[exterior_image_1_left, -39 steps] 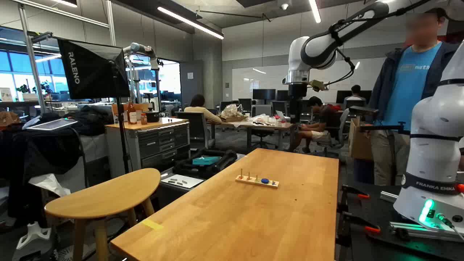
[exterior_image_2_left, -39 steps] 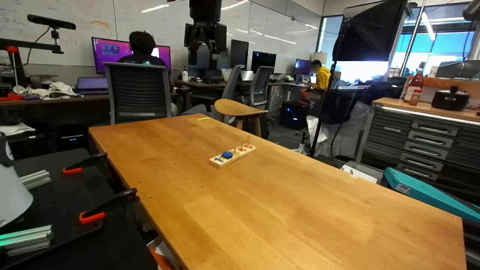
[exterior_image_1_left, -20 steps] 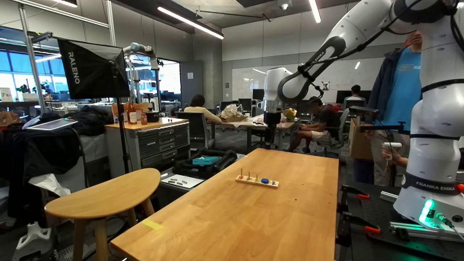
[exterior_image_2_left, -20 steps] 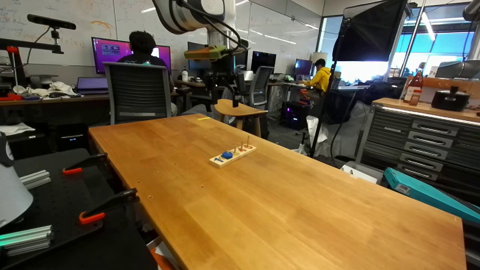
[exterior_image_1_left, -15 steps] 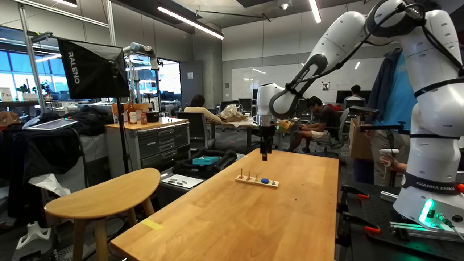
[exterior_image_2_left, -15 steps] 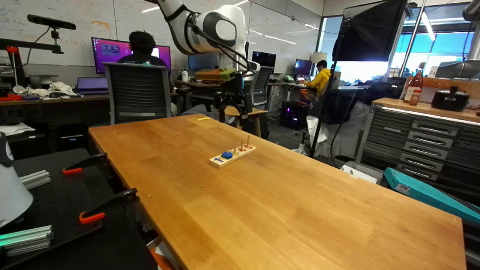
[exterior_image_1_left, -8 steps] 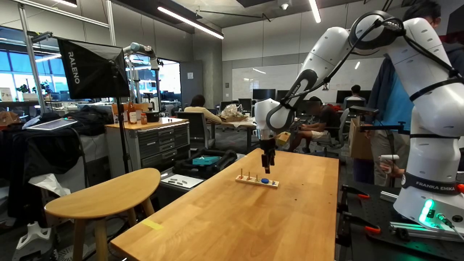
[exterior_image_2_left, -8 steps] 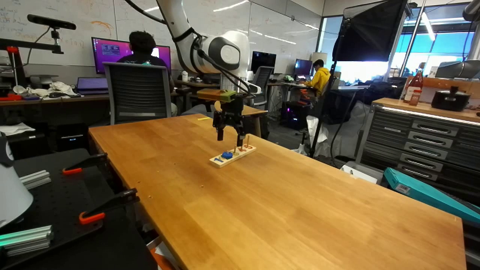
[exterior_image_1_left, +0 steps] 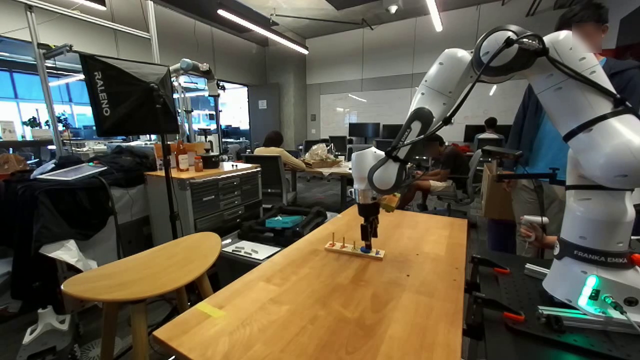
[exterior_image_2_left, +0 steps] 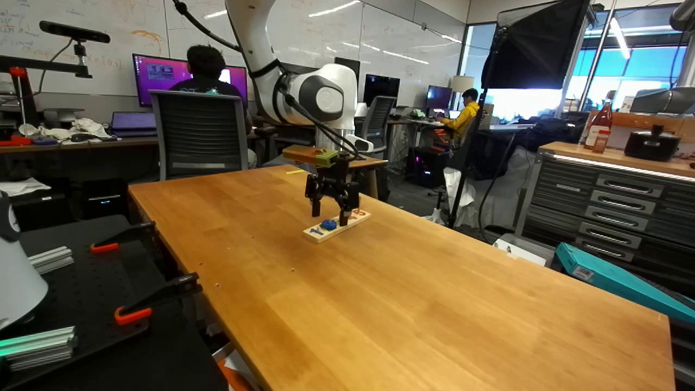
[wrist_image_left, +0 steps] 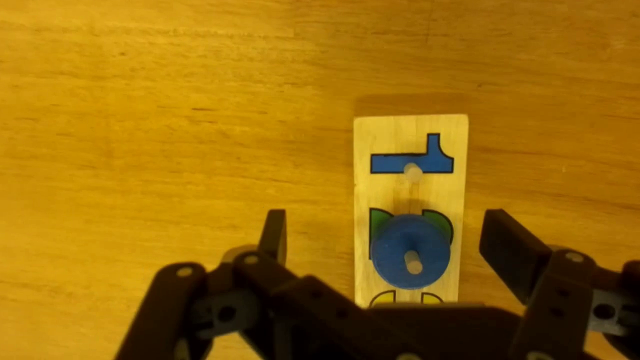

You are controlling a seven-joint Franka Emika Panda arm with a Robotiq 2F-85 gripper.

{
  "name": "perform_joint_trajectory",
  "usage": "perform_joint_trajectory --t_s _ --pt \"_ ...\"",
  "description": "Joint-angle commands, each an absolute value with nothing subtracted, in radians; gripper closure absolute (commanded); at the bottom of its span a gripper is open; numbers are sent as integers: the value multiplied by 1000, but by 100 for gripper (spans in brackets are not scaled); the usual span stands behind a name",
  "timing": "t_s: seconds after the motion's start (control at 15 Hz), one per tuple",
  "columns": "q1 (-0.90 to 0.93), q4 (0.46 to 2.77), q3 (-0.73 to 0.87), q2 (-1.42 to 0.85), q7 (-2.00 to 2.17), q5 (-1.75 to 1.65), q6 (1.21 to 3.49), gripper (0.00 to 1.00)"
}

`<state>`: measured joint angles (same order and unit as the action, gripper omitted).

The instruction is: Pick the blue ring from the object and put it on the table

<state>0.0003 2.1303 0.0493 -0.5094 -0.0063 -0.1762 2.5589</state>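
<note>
The blue ring (wrist_image_left: 392, 250) sits on a short peg of the light-wood holder (wrist_image_left: 385, 195), over a green figure and beside a blue "1". The holder lies on the table (wrist_image_left: 175, 150). The ring also shows in both exterior views (exterior_image_1_left: 365, 250) (exterior_image_2_left: 328, 225), on the holder (exterior_image_1_left: 345, 251) (exterior_image_2_left: 320, 238). My gripper (wrist_image_left: 385, 222) is open, pointing down above the holder, one finger on each side of the ring, touching neither side in the wrist view. In an exterior view my gripper (exterior_image_2_left: 330, 214) hides part of the holder's pegs. The holder's far end is hidden in the wrist view.
Taller pegs (exterior_image_1_left: 333, 239) stand at the holder's other end. Black clamps with orange grips (exterior_image_2_left: 133, 315) hold the table's robot-side edge. An oval-topped stool (exterior_image_1_left: 145, 270) stands beside the table. A person (exterior_image_1_left: 545, 140) stands behind the robot.
My gripper has come down from high above the table to just over the holder, with its fingers still apart. The ring and holder have not moved.
</note>
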Motion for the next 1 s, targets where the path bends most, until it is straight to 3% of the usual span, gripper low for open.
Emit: perform_joint_trajectory --t_s 0.0,0.13,0.2,0.33,0.6,0.8,0.87,0.93 --pt "23 2115 64 -549 9 -194 2618 0" --pt "27 2112 64 -562 5 -194 2633 0" --pt "28 2111 62 -568 4 -191 2638 25" --pt "30 2109 60 -575 0 -186 2649 32" --pt "31 2100 63 -580 -2 -186 2654 65" --pt "33 2096 64 -581 -1 -188 2652 65" --pt "35 2094 65 -580 -1 -189 2643 15" --pt "35 2093 65 -579 -2 -191 2645 14"
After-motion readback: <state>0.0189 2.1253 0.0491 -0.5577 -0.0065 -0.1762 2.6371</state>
